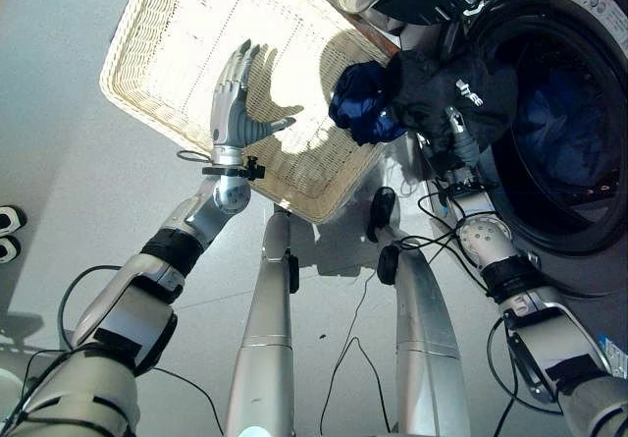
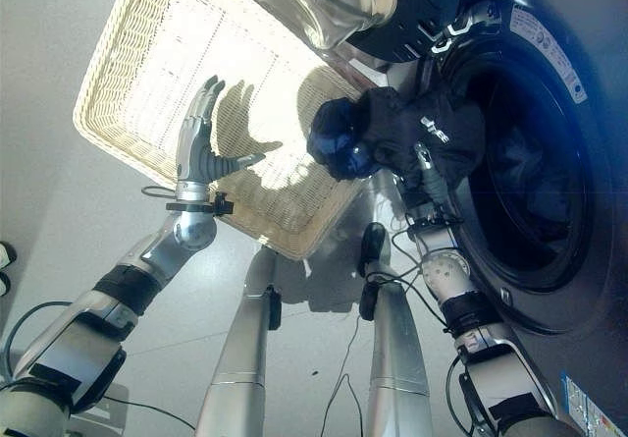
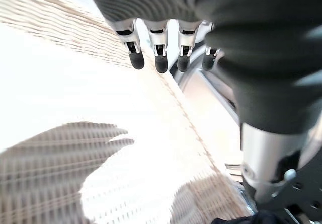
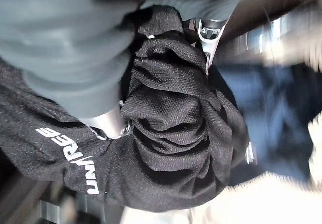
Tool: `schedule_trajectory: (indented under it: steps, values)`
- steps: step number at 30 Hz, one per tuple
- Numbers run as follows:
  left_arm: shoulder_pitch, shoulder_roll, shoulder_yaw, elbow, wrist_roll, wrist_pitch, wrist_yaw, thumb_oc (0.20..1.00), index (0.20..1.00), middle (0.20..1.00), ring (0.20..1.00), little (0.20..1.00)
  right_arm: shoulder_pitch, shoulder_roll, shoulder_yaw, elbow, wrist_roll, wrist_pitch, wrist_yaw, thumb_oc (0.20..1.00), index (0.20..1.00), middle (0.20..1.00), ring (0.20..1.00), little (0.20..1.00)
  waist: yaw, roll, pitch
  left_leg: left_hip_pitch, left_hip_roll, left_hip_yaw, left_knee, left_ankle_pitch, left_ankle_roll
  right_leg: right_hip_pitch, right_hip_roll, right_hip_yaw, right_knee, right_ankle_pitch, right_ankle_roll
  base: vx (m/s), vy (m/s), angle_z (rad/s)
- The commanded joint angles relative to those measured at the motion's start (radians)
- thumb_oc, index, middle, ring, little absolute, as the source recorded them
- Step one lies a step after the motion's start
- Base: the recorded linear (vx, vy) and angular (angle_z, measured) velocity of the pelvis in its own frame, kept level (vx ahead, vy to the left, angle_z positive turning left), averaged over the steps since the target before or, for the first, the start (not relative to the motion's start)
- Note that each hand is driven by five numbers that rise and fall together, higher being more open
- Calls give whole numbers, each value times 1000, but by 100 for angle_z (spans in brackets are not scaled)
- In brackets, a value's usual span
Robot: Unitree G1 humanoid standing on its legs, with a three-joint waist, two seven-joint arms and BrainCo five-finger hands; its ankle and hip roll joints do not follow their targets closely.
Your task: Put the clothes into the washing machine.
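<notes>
Right hand [image 1: 461, 142] is bunched into the black garment [image 1: 446, 88], fingers curled round the cloth, holding it at the washing machine [image 1: 574, 113] opening, right of centre. Left hand [image 1: 234, 103] hangs spread wide over the wicker basket [image 1: 167, 54], upper left, gripping nothing.

Pale grey floor [image 1: 59, 142], smooth, with a dull sheen. Strong light from above; hard shadows lie across the floor between the basket and the machine. At the left edge, the toes of a person's black-and-white shoes [image 1: 10, 233] stand on the floor.
</notes>
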Motion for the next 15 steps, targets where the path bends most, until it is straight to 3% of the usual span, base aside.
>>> schedule_trajectory:
  steps: [1,5,7,8,10,11,12,13,15]
  values:
    - [-88,-29,54,45,-81,-57,41,1000,1000,1000,1000,1000,-48,-56,-18,39,58,-43,-60,200,200,200,200,200,-12,-3,-22,4,-67,85,139,-131,38,66,65,-27,-277,251,114,6,42,-6]
    - [-103,-17,53,132,-133,-77,40,1000,1000,1000,1000,1000,-146,-153,-101,261,101,-94,-136,200,200,200,200,200,-10,-7,-22,12,-55,89,143,-143,33,75,77,-21,-275,246,112,11,22,-9]
    - [-90,9,45,151,-165,-86,51,1000,1000,1000,1000,1000,-216,-253,-147,359,130,-218,-224,200,200,200,200,200,-9,-23,-22,8,-46,81,156,-158,32,87,87,-17,-283,246,114,5,-40,-10]
    - [-83,15,44,153,-167,-90,54,1000,1000,1000,1000,1000,-228,-271,-154,368,133,-232,-238,200,200,200,200,200,-8,-27,-22,7,-43,79,159,-162,33,88,88,-18,-281,245,114,4,-64,-5]
    - [-54,46,48,148,-178,-100,67,1000,1000,1000,1000,1000,-266,-337,-174,362,128,-391,-326,200,200,200,200,200,-7,-47,-22,3,-32,71,163,-175,34,96,95,-22,-282,244,116,-5,-82,-2]
    - [-51,49,49,146,-177,-99,68,1000,1000,1000,1000,1000,-268,-341,-177,356,115,-410,-339,200,200,200,200,200,-7,-49,-22,3,-31,71,163,-176,34,96,96,-23,-282,243,116,-23,-78,-5]
    - [-37,79,55,138,-185,-97,71,1000,1000,1000,1000,1000,-281,-389,-184,304,35,-512,-453,200,200,200,200,200,-10,-65,-22,4,-28,65,163,-180,33,102,101,-22,-288,247,118,-29,-55,-7]
    - [-31,95,60,134,-194,-95,68,1000,1000,1000,1000,1000,-285,-415,-192,283,-6,-567,-519,200,200,200,200,200,-13,-73,-22,6,-25,63,160,-183,33,107,103,-22,-293,249,119,-38,-62,-10]
    - [-21,129,75,139,-207,-98,46,1000,1000,1000,1000,1000,-273,-480,-224,255,-113,-632,-620,200,200,200,200,200,-21,-88,-22,17,-23,59,154,-186,35,121,108,-23,-302,251,120,-28,-20,-11]
